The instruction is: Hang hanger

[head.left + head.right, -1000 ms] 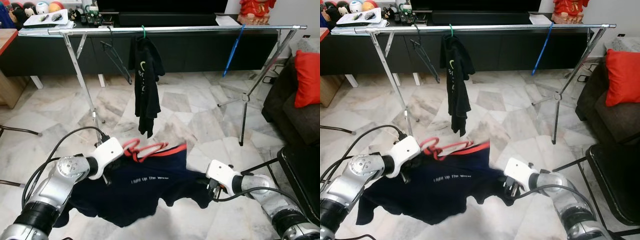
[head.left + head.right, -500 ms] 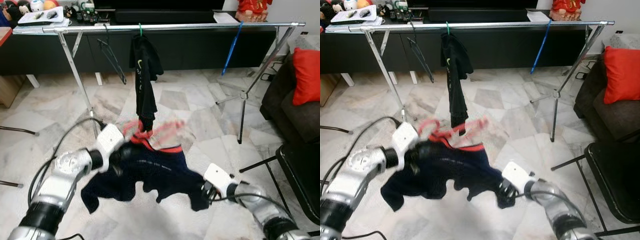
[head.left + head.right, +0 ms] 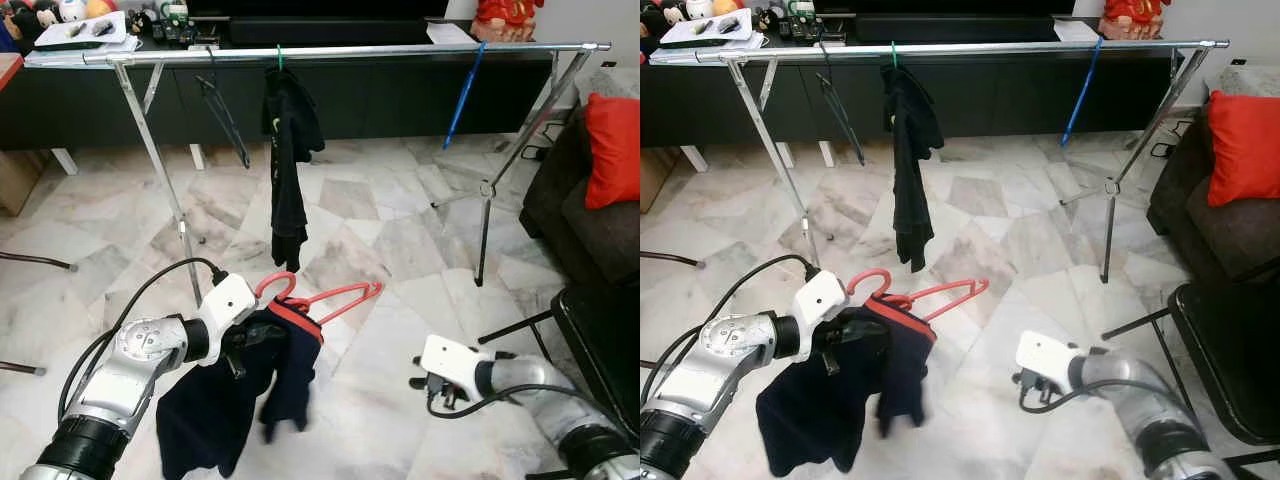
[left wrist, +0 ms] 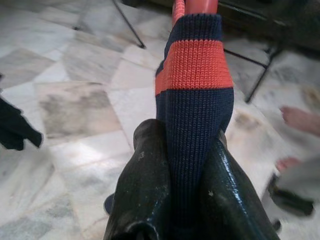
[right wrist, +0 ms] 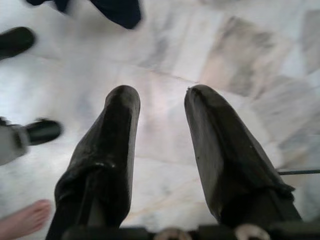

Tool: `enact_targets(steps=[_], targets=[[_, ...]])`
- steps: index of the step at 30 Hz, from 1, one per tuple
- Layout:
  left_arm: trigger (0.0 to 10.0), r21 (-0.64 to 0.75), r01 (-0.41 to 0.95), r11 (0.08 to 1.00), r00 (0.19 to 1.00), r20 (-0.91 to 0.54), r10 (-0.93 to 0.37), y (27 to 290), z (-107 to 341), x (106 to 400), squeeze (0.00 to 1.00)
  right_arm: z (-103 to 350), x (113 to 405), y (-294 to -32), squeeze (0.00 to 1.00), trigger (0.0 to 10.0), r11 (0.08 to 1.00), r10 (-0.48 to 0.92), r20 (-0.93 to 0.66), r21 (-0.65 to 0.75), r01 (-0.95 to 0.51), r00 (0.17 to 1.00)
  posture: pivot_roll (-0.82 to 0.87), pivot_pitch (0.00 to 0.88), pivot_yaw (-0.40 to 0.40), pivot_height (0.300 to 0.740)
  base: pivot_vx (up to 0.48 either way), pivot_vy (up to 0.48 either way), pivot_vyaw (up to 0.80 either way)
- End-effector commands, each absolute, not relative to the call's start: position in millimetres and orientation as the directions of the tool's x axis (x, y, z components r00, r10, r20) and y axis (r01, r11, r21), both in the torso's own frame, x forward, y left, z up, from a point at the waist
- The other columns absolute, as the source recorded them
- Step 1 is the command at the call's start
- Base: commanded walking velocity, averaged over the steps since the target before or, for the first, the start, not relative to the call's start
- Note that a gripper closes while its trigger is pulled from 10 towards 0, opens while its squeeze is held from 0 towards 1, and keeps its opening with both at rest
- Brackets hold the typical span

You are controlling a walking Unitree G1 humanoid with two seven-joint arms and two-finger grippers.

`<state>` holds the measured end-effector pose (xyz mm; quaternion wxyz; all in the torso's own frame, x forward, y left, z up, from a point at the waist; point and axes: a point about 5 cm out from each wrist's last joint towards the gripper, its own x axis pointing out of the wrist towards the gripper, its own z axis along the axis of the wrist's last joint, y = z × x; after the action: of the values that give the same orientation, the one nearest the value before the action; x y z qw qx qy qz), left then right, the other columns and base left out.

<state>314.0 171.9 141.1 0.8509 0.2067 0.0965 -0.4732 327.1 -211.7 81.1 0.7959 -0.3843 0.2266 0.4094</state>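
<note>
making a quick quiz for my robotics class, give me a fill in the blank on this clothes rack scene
1. The left gripper is shut on the navy garment with the ____ collar band.
2. That garment hangs on a ____ plastic hanger.
3. The right gripper is ____ and holds nothing.
4. A black garment hangs from the silver metal ____.

Answers: red; red; open; rail

A silver clothes rail (image 3: 350, 51) crossed the top of the frame. On it, left of centre, hung a black hanger (image 3: 222, 110) and a black garment (image 3: 288, 160), with a blue hanger (image 3: 462, 95) further right. The stretch of rail between garment and blue hanger lay open. The rail's slanted legs (image 3: 160, 170) stood at left and right, and a dark sofa (image 3: 585, 215) closed the right edge.
</note>
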Motion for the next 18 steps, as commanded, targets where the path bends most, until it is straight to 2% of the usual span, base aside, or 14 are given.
enact_targets(steps=[1,4,6,9,10,11,12,13,16,18], targets=[[10.0,0.256,0.878,0.406,0.477,-0.387,-0.789,169.2,139.8,307.3,0.00,98.6,333.8,-209.1,1.00,10.0,0.350,0.516,-0.616,-0.483,-0.803,0.595,-0.05,0.208,-0.058,0.740,0.000,0.000,0.00],[10.0,0.223,0.916,0.334,0.398,-0.401,-0.825,167.4,137.6,298.1,0.00,130.4,343.1,-198.5,1.00,10.0,0.365,0.614,-0.485,-0.526,-0.768,0.623,-0.05,0.206,-0.057,0.740,0.000,0.000,0.00],[10.0,0.229,0.914,0.335,0.401,-0.385,-0.831,166.1,138.7,298.3,0.00,135.9,345.2,-195.8,1.00,10.0,0.374,0.627,-0.459,-0.531,-0.760,0.629,-0.05,0.204,-0.057,0.740,0.000,0.000,0.00],[10.0,0.260,0.873,0.413,0.473,-0.243,-0.847,157.3,150.0,307.5,0.00,157.0,350.1,-180.5,1.00,10.0,0.404,0.702,-0.350,-0.522,-0.751,0.621,-0.05,0.199,-0.056,0.740,0.000,0.000,0.00],[10.0,0.216,0.839,0.499,0.533,-0.143,-0.834,155.0,156.0,315.2,0.00,165.1,351.8,-175.3,1.00,10.0,0.406,0.717,-0.315,-0.535,-0.741,0.621,-0.04,0.196,-0.055,0.740,0.000,0.000,0.00],[10.0,0.200,0.832,0.518,0.546,-0.124,-0.829,154.8,156.9,316.8,0.00,166.6,352.2,-174.4,1.00,10.0,0.406,0.719,-0.309,-0.540,-0.737,0.623,-0.04,0.196,-0.055,0.740,0.000,0.000,0.00],[10.0,0.176,0.821,0.543,0.563,-0.091,-0.821,154.6,157.6,318.5,0.00,169.7,353.9,-173.7,0.31,10.0,0.412,0.714,-0.298,-0.553,-0.725,0.633,-0.05,0.193,-0.055,0.740,0.000,0.000,0.00],[10.0,0.144,0.802,0.580,0.592,-0.054,-0.804,154.9,156.6,320.5,0.00,174.8,357.3,-173.9,0.00,10.0,0.430,0.701,-0.276,-0.571,-0.699,0.657,-0.05,0.191,-0.052,0.740,0.000,0.000,0.00],[10.0,0.054,0.719,0.692,0.694,-0.003,-0.720,158.1,146.5,326.4,0.00,187.6,365.1,-177.2,0.00,10.0,0.501,0.663,-0.207,-0.591,-0.632,0.719,-0.05,0.185,-0.051,0.740,0.000,0.000,0.00],[10.0,0.061,0.653,0.755,0.757,-0.014,-0.653,162.2,138.8,329.0,0.00,195.9,368.7,-179.4,0.00,10.0,0.540,0.641,-0.162,-0.599,-0.591,0.750,-0.05,0.183,-0.051,0.740,0.000,0.000,0.00]])
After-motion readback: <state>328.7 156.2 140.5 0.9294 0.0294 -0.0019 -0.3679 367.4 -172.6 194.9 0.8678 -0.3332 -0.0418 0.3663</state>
